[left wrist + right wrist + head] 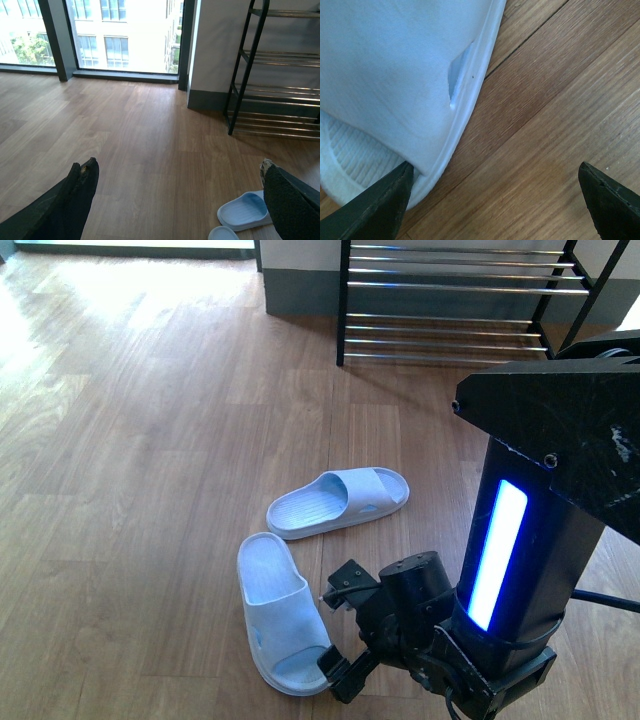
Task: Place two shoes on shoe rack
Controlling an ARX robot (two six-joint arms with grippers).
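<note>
A wooden floor (150, 440) fills the scene. One shoe rack (460, 286), black frame with chrome bars, stands at its far side, well apart from the shoes. Two shoes lie on the floor, both pale blue slides: the far sandal (335, 502) and the near sandal (275, 610), close to the robot. They look light, soft and bendy, perhaps a little slick; the broad strap or the sole's edge seems the surest hold. There are two pincers. The right pincer (325, 630) gapes wide and empty, one finger at the near sandal's rim. The left pincer (177, 190), also wide and empty, hangs above bare floor.
</note>
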